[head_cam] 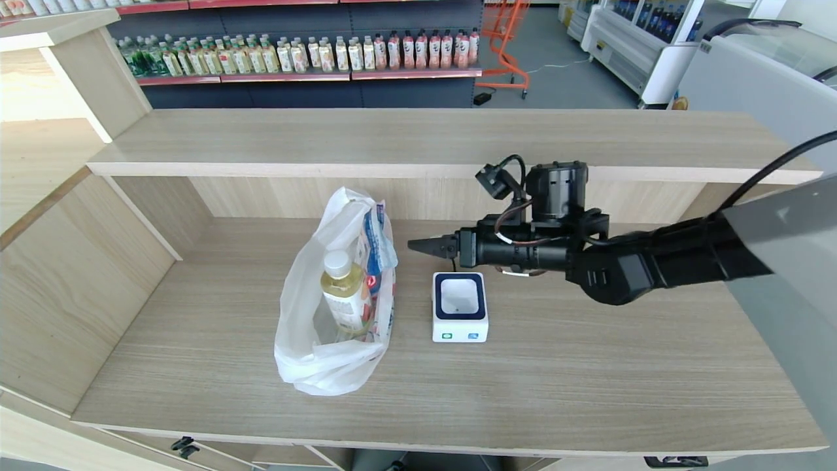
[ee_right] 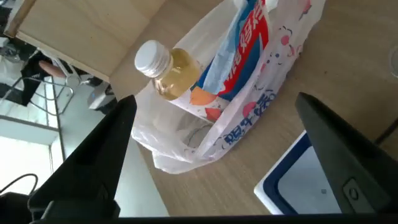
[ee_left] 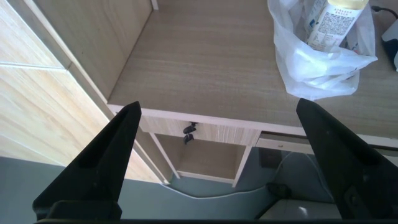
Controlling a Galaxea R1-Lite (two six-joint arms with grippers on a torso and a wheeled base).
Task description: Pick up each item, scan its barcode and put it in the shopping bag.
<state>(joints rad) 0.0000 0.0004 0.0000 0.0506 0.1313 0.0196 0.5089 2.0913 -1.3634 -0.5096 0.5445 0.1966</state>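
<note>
The right gripper (head_cam: 431, 246) hangs over the counter (head_cam: 588, 379), its arm stretched across from the robot's right side, and its tip points toward the shopping bag (head_cam: 307, 353). In the right wrist view its two fingers (ee_right: 93, 168) stand wide apart and there is nothing between them. In the head view the tip is near the upper part of the bag and does not seem to touch it. Just under and in front of this gripper stands the scanner (head_cam: 460, 307), a small white box with a dark blue frame around its window. It sits on the counter just beside the bag, on the bag's right. The bag is of thin white plastic, open at the top, and it rests on the counter. Inside it stands a bottle (head_cam: 343, 291) with a white cap and a yellowish drink, close to upright. Beside it, on the side toward the scanner, is a blue and red packet (head_cam: 376, 239) that comes up above the bottle. The left gripper (ee_left: 217, 104) is also spread wide and holds nothing. It is off the front left corner of the counter, above the floor, well apart from the bag. Behind the counter there is a raised wooden ledge (head_cam: 425, 140), and farther back shelves (head_cam: 314, 55) with rows of bottles.
</note>
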